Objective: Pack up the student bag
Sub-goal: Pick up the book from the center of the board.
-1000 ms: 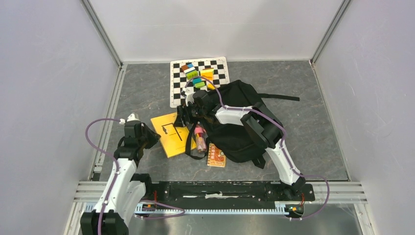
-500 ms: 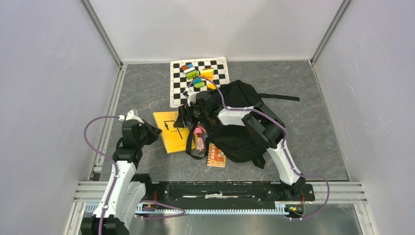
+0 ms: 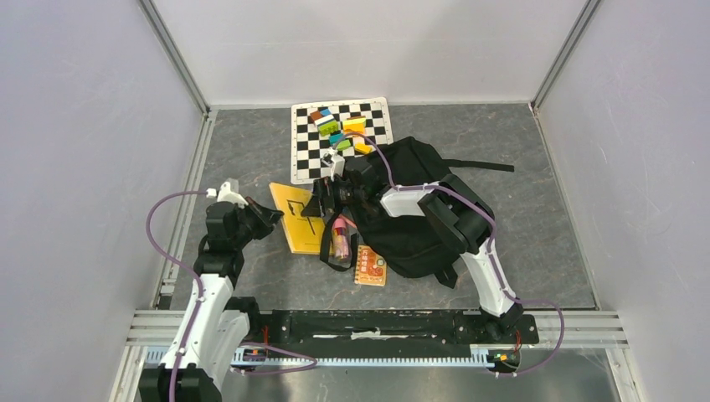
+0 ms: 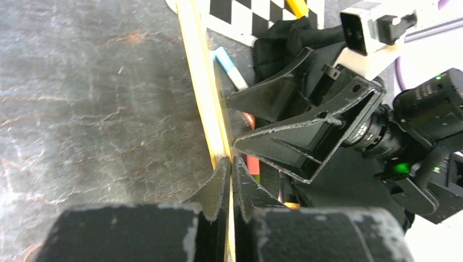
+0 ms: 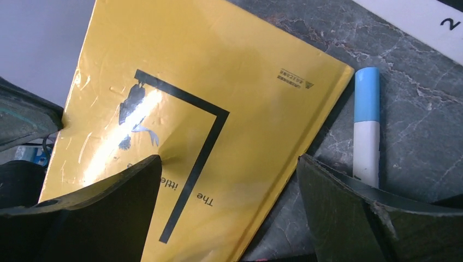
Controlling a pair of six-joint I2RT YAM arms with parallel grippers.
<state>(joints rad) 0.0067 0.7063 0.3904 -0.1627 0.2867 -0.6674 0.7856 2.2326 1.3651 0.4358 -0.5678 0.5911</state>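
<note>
Left gripper (image 4: 230, 164) is pinched shut on the yellow book's (image 5: 207, 93) edge. Right gripper (image 5: 229, 161) stands wide open and holds nothing, one finger over the cover and the other past its edge, near a blue-and-white marker (image 5: 367, 125). The black backpack (image 3: 414, 159) lies just right of the book, its inside hidden. Bare table (image 3: 243, 151) lies to the left.

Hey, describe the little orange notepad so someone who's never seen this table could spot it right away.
Find the big black backpack in the middle of the grey table. At its near edge lies the orange notepad. It is far smaller than the yellow book to its left, and its cover is orange with a picture, not plain yellow.
</note>
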